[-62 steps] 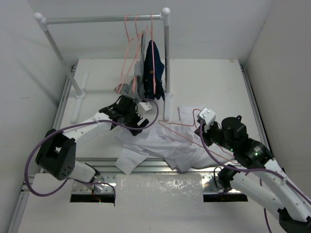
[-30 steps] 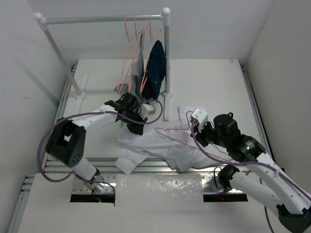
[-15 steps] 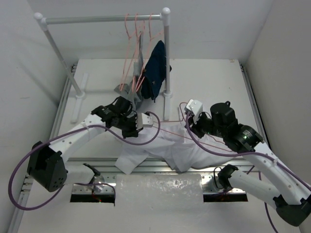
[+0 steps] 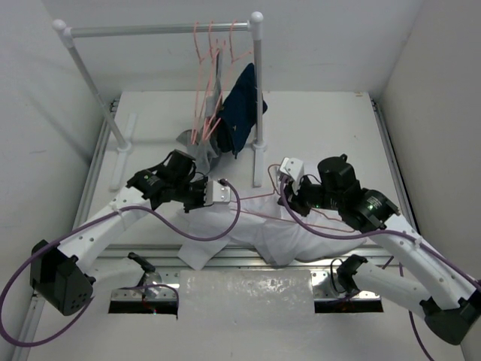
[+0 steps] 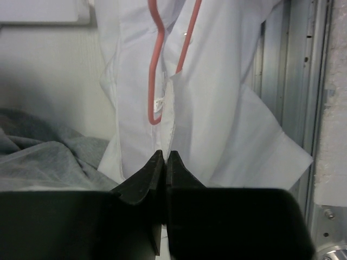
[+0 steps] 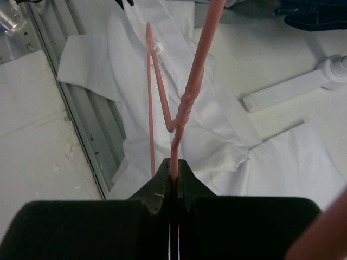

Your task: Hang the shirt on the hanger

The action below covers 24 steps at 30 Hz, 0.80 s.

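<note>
Near edge of the surface, 6 o'clock side in the top view: the shirt lies crumpled and spread flat, one sleeve or tail reaching toward 1 o'clock.

- The hanger is lifted and tilted over the shirt, not on the rail. Its twisted neck is just above the right tool. One wire arm runs down into the white cloth; from the left wrist view a bend of it lies between the shirt's front edges.
- Right tool: jaws clamped on the hanger wire just below the twist, above the shirt's 1 o'clock part.
- Left tool: jaws together, at the shirt's 10 o'clock edge. The shirt's front edge runs down to the tips; cannot tell whether cloth is pinched.
- Grey garment is bunched just beside the left tool, toward 9 o'clock in the wrist view.
- White tube rail stands at the surface's 12 o'clock side. The navy-blue garment and spare pink hangers hang near its right post.
</note>
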### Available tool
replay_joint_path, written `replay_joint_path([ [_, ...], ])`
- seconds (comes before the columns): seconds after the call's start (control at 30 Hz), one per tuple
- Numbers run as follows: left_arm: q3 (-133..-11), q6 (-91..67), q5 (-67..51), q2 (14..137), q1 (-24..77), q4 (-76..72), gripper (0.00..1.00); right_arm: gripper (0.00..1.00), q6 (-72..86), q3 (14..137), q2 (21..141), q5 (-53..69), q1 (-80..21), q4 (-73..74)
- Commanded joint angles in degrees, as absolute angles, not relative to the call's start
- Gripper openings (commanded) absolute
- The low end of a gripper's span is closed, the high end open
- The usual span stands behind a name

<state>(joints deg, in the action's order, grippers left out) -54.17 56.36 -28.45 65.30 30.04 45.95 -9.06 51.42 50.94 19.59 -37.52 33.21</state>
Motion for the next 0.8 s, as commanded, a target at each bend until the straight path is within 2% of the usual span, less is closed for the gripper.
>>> replay_joint_path([
  [0.0, -54.93, 58.97, -25.95, 64.16, 30.23, 42.54, 0.00, 0.00, -9.93, 51.42, 47.65, 21.89, -37.44, 31.64],
  [0.13, -55.19, 62.04, -26.27, 63.02, 30.23, 41.40, 0.00, 0.00, -9.93, 49.31, 45.00, 23.90, -37.53, 30.68],
  [0.33, -58.88, 64.24, -33.04, 63.54, 30.32, 42.01, 0.00, 0.00, -9.23, 50.53, 50.00, 27.42, -37.44, 30.06],
  [0.53, -60.02, 68.38, -38.75, 64.07, 30.23, 42.89, 0.00, 0.00, -8.88, 48.26, 49.57, 30.14, -37.44, 26.65],
  [0.77, -63.81, 63.38, -42.19, 64.78, 30.32, 41.93, 0.00, 0.00, -9.23, 47.46, 52.56, 32.69, -37.44, 20.84],
])
